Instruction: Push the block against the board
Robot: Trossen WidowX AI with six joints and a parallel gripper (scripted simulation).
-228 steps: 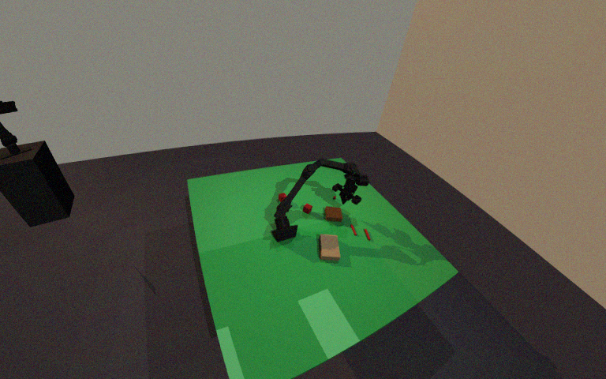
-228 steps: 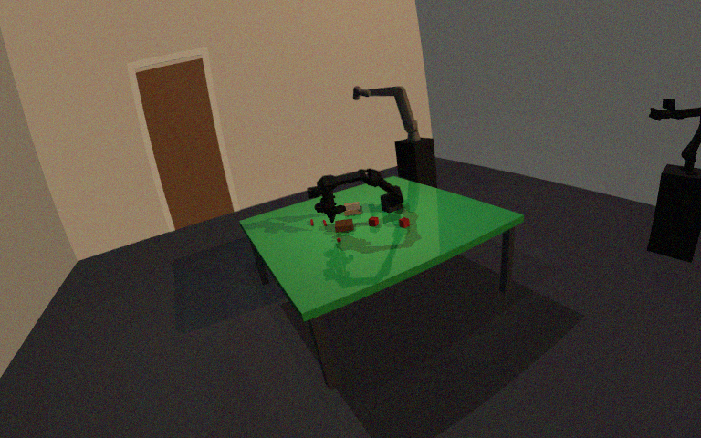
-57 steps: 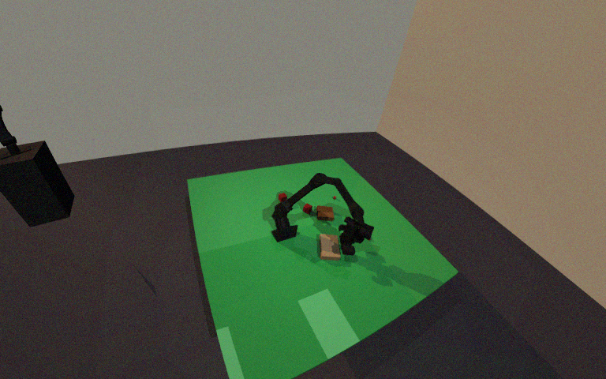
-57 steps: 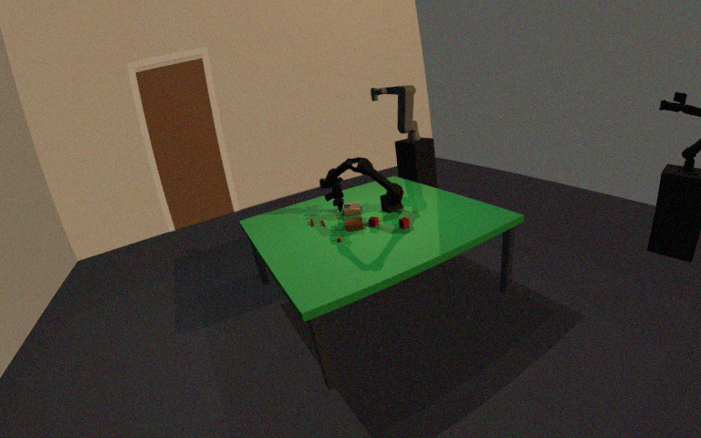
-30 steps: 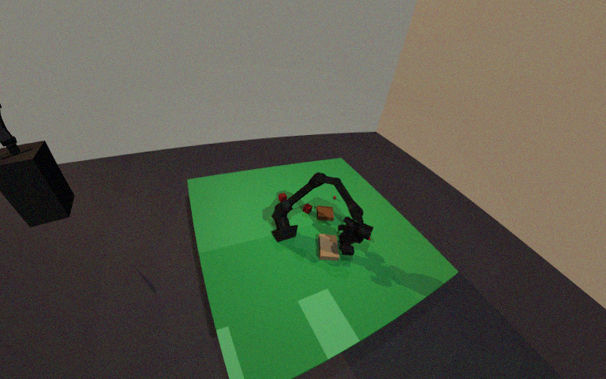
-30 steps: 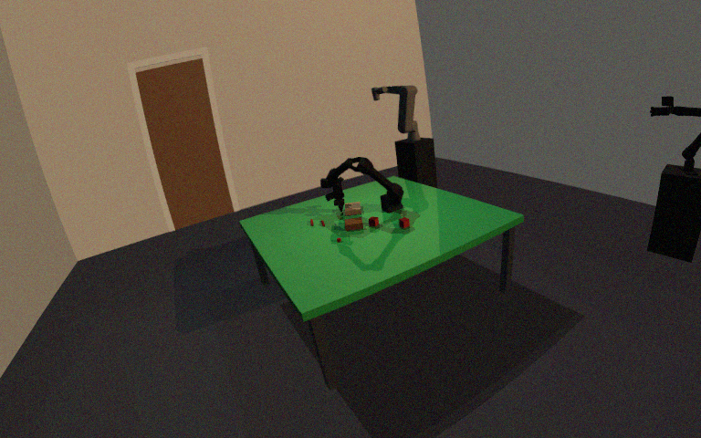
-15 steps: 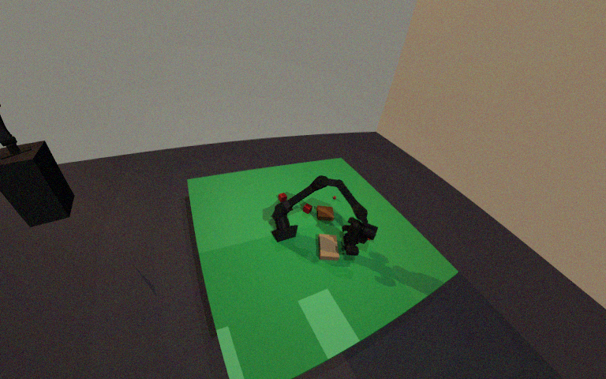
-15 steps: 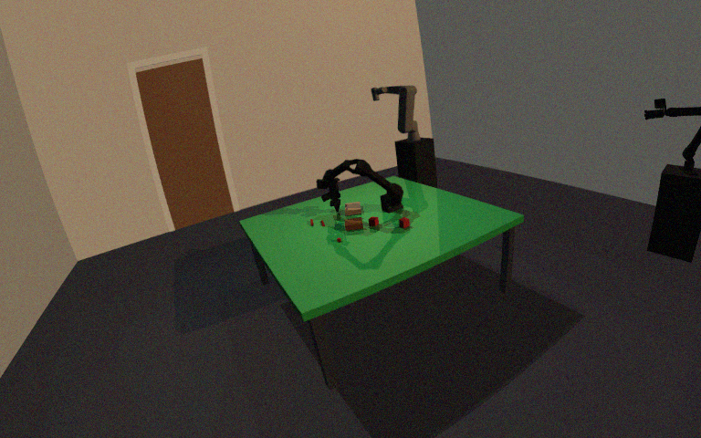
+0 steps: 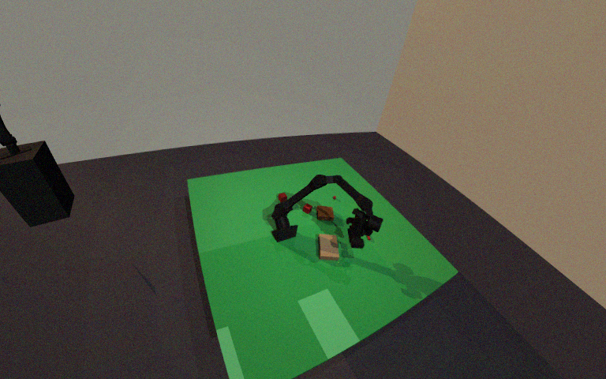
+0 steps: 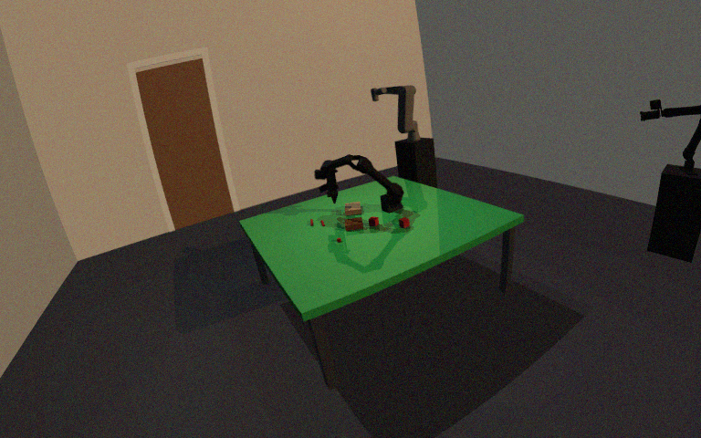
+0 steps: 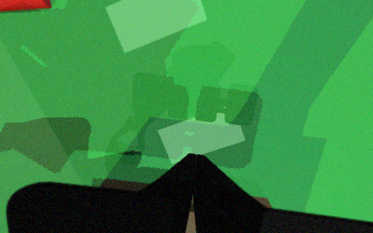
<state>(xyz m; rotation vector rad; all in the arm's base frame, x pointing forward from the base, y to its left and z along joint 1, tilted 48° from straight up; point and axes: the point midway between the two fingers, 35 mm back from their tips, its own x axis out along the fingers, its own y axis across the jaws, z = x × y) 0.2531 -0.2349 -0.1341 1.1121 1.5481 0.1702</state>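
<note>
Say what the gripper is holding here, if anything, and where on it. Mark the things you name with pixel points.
Nothing is held: the gripper's (image 9: 356,245) (image 10: 334,200) (image 11: 195,155) fingers are shut with nothing between them.

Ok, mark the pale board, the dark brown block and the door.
Pale board (image 9: 328,245) (image 10: 352,210): top and exterior views, upper face and near side.
Brown block (image 9: 325,212) (image 10: 353,224): top and exterior views, body.
Door (image 10: 183,139): exterior view, middle of panel.
</note>
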